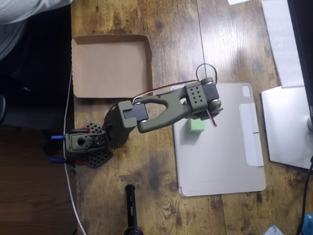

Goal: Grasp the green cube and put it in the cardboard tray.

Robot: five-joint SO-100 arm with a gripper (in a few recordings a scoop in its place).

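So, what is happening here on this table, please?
An olive-green robot arm reaches over a pale grey tablet cover on the wooden table. Its far end hangs directly above a small green cube, which lies on the cover; the arm hides the gripper, so open or shut cannot be told. The cube looks not yet lifted. The cardboard tray sits apart at upper left in the overhead view, with nothing in it.

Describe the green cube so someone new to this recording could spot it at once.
Find the pale grey tablet cover lying on the wooden table in the overhead view. Near its upper left corner, just below the olive-green robot arm, sits the small mint-green cube. It is the only small, light green block there.
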